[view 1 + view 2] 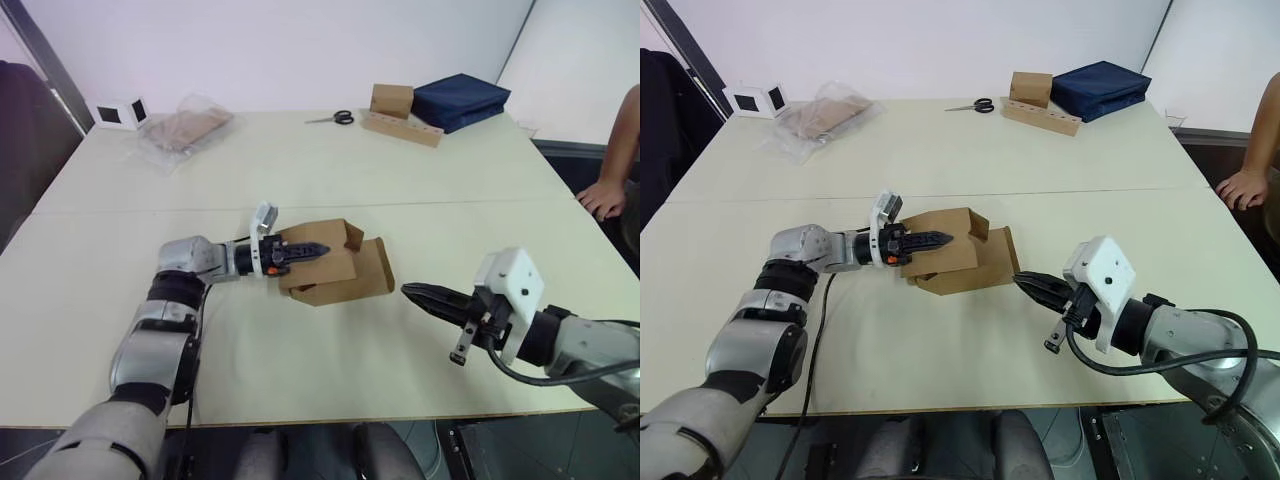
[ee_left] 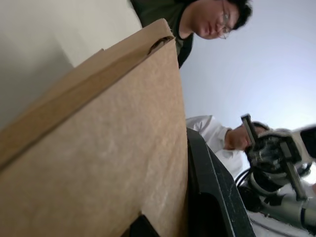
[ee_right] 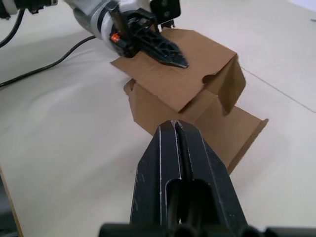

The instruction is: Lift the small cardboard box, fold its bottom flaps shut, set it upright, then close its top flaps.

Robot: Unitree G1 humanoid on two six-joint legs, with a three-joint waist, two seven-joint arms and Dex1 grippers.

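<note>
boxes 2 (image 1: 335, 265) (image 1: 391, 100) | scissors 1 (image 1: 333, 118) | plastic bag 1 (image 1: 185, 128) | white cube 1 (image 1: 120, 111)

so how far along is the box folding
Early. The left gripper is clamped on a panel of the small cardboard box, which is held on its side above the table with flaps hanging open. The right gripper, shut and empty, points at it from nearby. Left: folding the bottom flaps, standing it upright, closing the top.

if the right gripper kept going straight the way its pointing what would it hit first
Most likely the small cardboard box: the right gripper, fingers together, aims at its near side. The gap between them is hard to judge.
</note>
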